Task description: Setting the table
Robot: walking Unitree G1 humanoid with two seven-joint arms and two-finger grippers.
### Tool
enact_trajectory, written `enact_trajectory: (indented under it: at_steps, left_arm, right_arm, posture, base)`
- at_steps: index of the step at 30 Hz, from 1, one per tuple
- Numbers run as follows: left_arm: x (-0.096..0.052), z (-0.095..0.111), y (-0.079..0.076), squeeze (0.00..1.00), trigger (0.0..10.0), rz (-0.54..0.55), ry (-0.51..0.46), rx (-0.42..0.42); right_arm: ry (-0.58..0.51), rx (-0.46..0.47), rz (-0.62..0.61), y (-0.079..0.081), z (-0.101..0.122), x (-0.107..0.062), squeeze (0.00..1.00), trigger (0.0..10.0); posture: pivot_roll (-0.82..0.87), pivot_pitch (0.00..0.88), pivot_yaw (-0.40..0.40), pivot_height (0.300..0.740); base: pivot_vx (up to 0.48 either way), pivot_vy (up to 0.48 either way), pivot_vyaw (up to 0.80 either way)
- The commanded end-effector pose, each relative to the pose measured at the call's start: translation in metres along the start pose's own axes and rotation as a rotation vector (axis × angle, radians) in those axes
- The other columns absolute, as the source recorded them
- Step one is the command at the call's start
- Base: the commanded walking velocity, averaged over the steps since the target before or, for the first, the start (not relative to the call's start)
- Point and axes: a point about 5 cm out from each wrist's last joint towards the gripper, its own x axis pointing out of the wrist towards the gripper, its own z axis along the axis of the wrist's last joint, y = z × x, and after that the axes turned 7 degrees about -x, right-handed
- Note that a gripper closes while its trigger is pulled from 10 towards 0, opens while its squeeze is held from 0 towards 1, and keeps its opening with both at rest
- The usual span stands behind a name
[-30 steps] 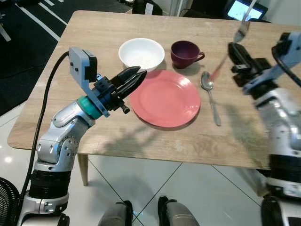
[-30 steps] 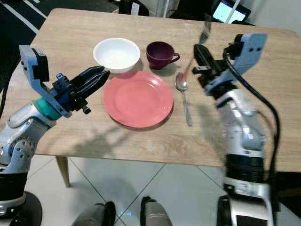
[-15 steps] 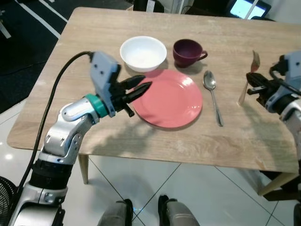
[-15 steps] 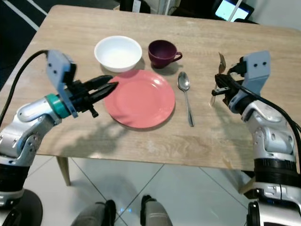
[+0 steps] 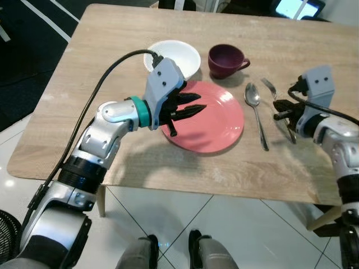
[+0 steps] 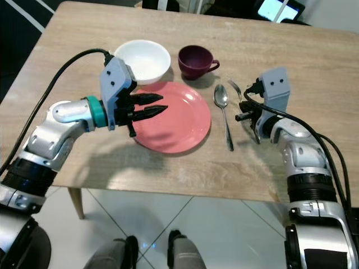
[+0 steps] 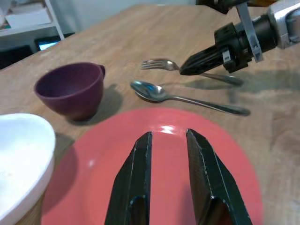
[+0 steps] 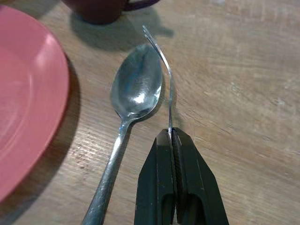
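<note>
On the wooden table [image 5: 112, 45] a red plate [image 5: 216, 126] lies with a white bowl [image 5: 178, 53] and a dark purple cup [image 5: 226, 59] just behind it. A spoon [image 5: 257, 115] lies to the plate's right. My right gripper [image 8: 169, 134] is shut on the handle of a fork [image 8: 166, 65], which is down at the table right beside the spoon, tines pointing away from me. My left gripper [image 7: 168, 136] hovers low over the plate's left half, its fingers [image 5: 189, 109] slightly open with nothing between them.
The table's front edge [image 5: 168, 182] is close to my body, with white floor tiles below. A dark fan [image 5: 8, 235] stands at the lower left. A lit screen [image 5: 291, 7] shows beyond the far right corner. Bare wood lies left of the plate.
My right gripper has brought the fork down from high in the air to the table beside the spoon. My left gripper has swung right, from beside the plate to over it.
</note>
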Motion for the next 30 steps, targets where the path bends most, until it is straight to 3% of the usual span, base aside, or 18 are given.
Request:
enact_trajectory:
  at_steps: [1, 6, 9, 15, 16, 18, 19, 23, 24, 25, 26, 27, 28, 30]
  left_arm:
    - [0.003, 0.000, -0.001, 0.00, 10.0, -0.007, 0.000, 0.015]
    - [0.002, 0.000, -0.001, 0.00, 10.0, -0.005, -0.004, 0.015]
    - [0.001, -0.003, 0.000, 0.00, 10.0, -0.011, -0.007, 0.014]
    - [0.001, -0.004, 0.000, 0.00, 10.0, -0.015, -0.010, 0.014]
    - [0.004, -0.004, 0.000, 0.00, 10.0, -0.014, -0.012, 0.025]
    - [0.004, -0.004, 0.000, 0.00, 10.0, -0.014, -0.012, 0.025]
    - [0.010, -0.001, 0.003, 0.00, 10.0, -0.008, -0.019, 0.044]
    - [0.014, 0.001, 0.003, 0.00, 10.0, -0.006, -0.025, 0.053]
    - [0.015, 0.002, 0.003, 0.00, 10.0, -0.005, -0.026, 0.054]
    - [0.015, 0.002, 0.003, 0.00, 10.0, -0.005, -0.026, 0.054]
    - [0.015, 0.002, 0.003, 0.00, 10.0, -0.006, -0.028, 0.054]
    - [0.015, 0.002, 0.003, 0.00, 10.0, -0.006, -0.028, 0.054]
    - [0.015, 0.002, 0.002, 0.00, 10.0, -0.007, -0.032, 0.052]
    - [0.015, 0.001, 0.002, 0.00, 10.0, -0.008, -0.032, 0.051]
  right_arm:
    - [0.024, 0.035, -0.076, -0.007, -0.009, 0.002, 0.00, 10.0]
    - [0.011, 0.069, -0.131, -0.014, -0.008, 0.002, 0.00, 10.0]
    - [-0.031, 0.172, -0.186, -0.023, -0.006, 0.002, 0.00, 10.0]
    - [-0.038, 0.220, -0.196, -0.024, -0.007, 0.002, 0.00, 10.0]
    - [-0.039, 0.278, -0.182, -0.020, -0.010, 0.004, 0.00, 10.0]
    - [-0.039, 0.278, -0.182, -0.020, -0.010, 0.004, 0.00, 10.0]
    - [-0.013, 0.356, -0.138, -0.007, -0.021, 0.008, 0.00, 10.0]
    - [0.014, 0.389, -0.138, 0.001, -0.030, 0.013, 0.00, 10.0]
    - [0.017, 0.398, -0.143, 0.001, -0.032, 0.013, 0.06, 10.0]
    - [0.017, 0.398, -0.143, 0.001, -0.032, 0.013, 0.06, 10.0]
    - [0.020, 0.400, -0.152, 0.001, -0.033, 0.014, 0.75, 10.0]
    - [0.020, 0.400, -0.152, 0.001, -0.033, 0.014, 0.75, 10.0]
    - [0.020, 0.410, -0.166, 0.001, -0.034, 0.015, 1.00, 10.0]
    - [0.016, 0.413, -0.176, 0.000, -0.033, 0.015, 1.00, 10.0]
  posture:
    - [-0.04, 0.180, 0.047, 0.740]
    - [-0.04, 0.180, 0.047, 0.740]
    - [-0.04, 0.179, 0.045, 0.740]
    - [-0.04, 0.179, 0.048, 0.740]
    - [-0.04, 0.175, 0.053, 0.740]
    - [-0.04, 0.175, 0.053, 0.740]
    - [-0.04, 0.170, 0.057, 0.740]
    - [-0.04, 0.170, 0.057, 0.740]
    - [-0.04, 0.170, 0.057, 0.740]
    - [-0.04, 0.170, 0.057, 0.740]
    - [-0.04, 0.170, 0.057, 0.740]
    - [-0.04, 0.170, 0.057, 0.740]
    - [-0.03, 0.165, 0.060, 0.740]
    - [-0.03, 0.164, 0.060, 0.740]
  base:
    - [0.000, 0.000, 0.00]
    - [0.000, 0.000, 0.00]
    - [0.000, 0.000, 0.00]
    - [0.000, 0.000, 0.00]
    - [0.000, 0.000, 0.00]
    - [0.000, 0.000, 0.00]
    - [0.000, 0.000, 0.00]
    - [0.000, 0.000, 0.00]
    - [0.000, 0.000, 0.00]
    - [0.000, 0.000, 0.00]
    - [0.000, 0.000, 0.00]
    - [0.000, 0.000, 0.00]
    - [0.000, 0.000, 0.00]
    - [0.000, 0.000, 0.00]
